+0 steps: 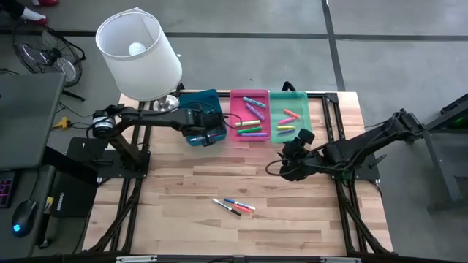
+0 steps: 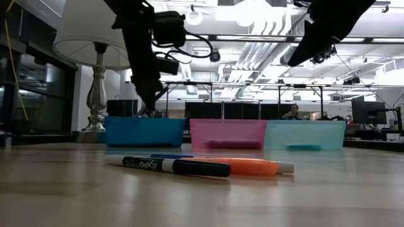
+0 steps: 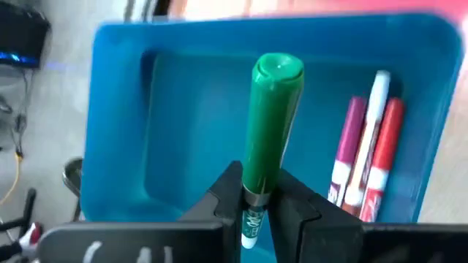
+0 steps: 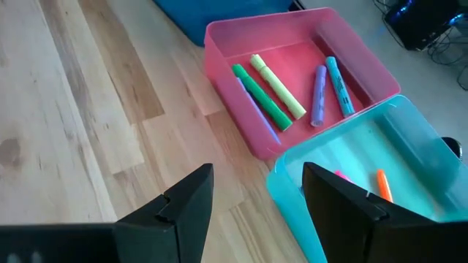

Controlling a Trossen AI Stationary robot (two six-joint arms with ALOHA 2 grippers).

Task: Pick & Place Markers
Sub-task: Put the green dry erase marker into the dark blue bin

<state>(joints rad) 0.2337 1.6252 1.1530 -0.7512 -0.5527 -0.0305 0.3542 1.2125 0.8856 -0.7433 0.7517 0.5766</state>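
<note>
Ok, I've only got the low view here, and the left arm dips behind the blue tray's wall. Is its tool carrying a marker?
Observer: Yes. The left wrist view shows the left tool shut on a green marker, held over the blue tray.
Operator: Anything lying in that tray?
Observer: Three markers lie along one side: purple, white and red.
Operator: And the right tool?
Observer: The right tool is open and empty, over the wooden table near the pink tray.
</note>
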